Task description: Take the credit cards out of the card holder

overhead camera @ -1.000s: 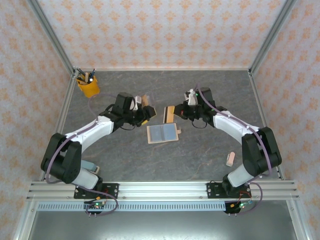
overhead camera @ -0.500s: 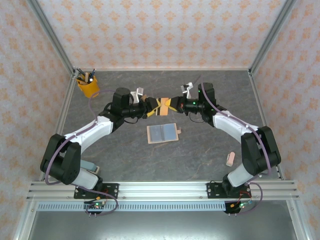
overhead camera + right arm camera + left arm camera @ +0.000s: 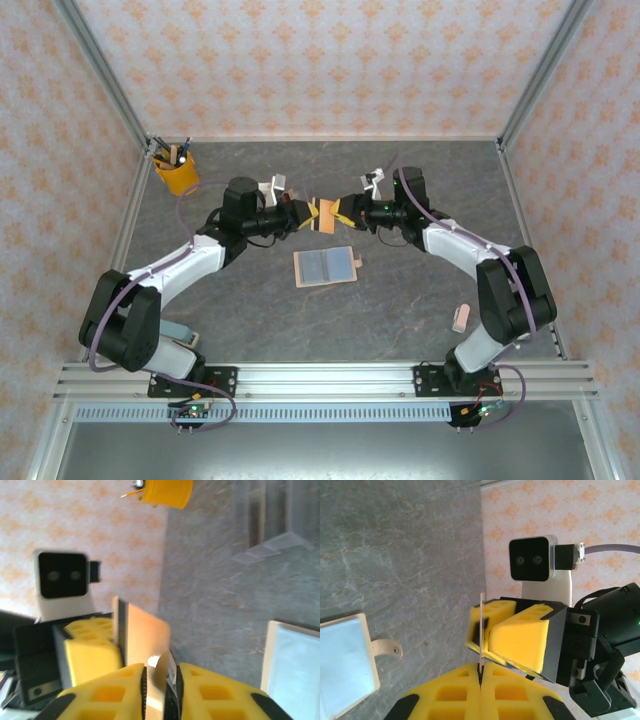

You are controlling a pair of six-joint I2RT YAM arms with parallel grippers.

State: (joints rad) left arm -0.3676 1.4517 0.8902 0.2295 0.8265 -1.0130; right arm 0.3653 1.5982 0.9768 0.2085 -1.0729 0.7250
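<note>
A tan credit card (image 3: 322, 214) hangs in the air between my two grippers, above the back middle of the table. My left gripper (image 3: 306, 216) is shut on one edge of the credit card (image 3: 481, 630), which shows edge-on in the left wrist view with the yellow pads (image 3: 455, 695) pressed tight on it. My right gripper (image 3: 340, 213) faces it from the other side. Its jaws stand slightly apart around the credit card (image 3: 145, 635), with a gap beside it. The card holder (image 3: 326, 267) lies open and flat on the table, blue-grey lining up, just nearer than the grippers.
A yellow pen cup (image 3: 176, 172) stands at the back left. A clear acrylic stand (image 3: 265, 525) sits on the table behind the grippers. A small pale object (image 3: 461, 318) lies at the near right, and a light blue one (image 3: 178, 330) by the left arm's base.
The two grippers came together above the table. My left gripper closed on the card that the right one carried up, and the right gripper's jaws have parted.
</note>
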